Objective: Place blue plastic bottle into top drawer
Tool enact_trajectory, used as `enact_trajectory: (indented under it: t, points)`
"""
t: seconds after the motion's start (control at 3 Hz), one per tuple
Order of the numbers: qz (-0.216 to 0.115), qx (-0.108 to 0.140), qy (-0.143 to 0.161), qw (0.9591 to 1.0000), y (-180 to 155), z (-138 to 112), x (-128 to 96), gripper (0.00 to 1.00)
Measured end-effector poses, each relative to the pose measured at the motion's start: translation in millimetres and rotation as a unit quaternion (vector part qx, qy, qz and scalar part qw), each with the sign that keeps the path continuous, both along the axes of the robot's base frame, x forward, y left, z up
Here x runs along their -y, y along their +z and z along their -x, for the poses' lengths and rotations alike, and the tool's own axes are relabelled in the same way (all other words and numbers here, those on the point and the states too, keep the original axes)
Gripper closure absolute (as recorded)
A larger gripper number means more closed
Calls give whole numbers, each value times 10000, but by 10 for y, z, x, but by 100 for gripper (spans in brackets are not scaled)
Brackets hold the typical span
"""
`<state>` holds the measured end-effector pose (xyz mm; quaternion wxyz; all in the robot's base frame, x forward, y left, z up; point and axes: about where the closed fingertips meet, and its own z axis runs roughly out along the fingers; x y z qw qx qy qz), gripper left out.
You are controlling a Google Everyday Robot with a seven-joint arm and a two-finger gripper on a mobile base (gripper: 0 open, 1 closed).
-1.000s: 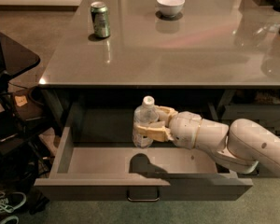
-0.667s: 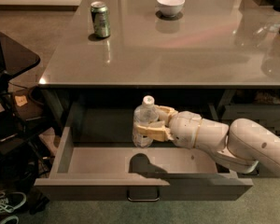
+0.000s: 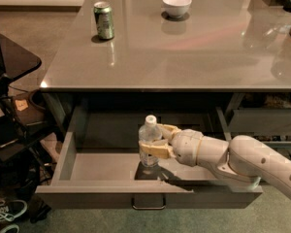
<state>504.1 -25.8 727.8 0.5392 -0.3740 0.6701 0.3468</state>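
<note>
The blue plastic bottle [image 3: 149, 139], clear with a white cap, stands upright inside the open top drawer [image 3: 63, 159]. My gripper [image 3: 153, 141] reaches in from the right and its tan fingers [image 3: 154, 150] are shut around the bottle's middle. The bottle's base is at or just above the drawer floor; I cannot tell if it touches. The drawer is pulled out, with a curved metal handle [image 3: 148, 207] centred on its front.
On the grey tabletop [image 3: 194, 52] stand a green soda can [image 3: 103, 20] at the far left and a white bowl [image 3: 177, 5] at the back. A black stand [image 3: 9, 62] is at the left. Narrower drawers [image 3: 262, 123] sit under the table at right.
</note>
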Motion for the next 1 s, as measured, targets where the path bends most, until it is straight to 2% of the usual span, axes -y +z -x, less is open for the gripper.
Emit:
enact_trajectory:
  t: [0.33,0.67,1.0]
  points:
    - [0,-1,0,10000,-1,0,0,100]
    - [0,-1,0,10000,-1,0,-1,81]
    - [0,-1,1,10000,-1,0,-1,58]
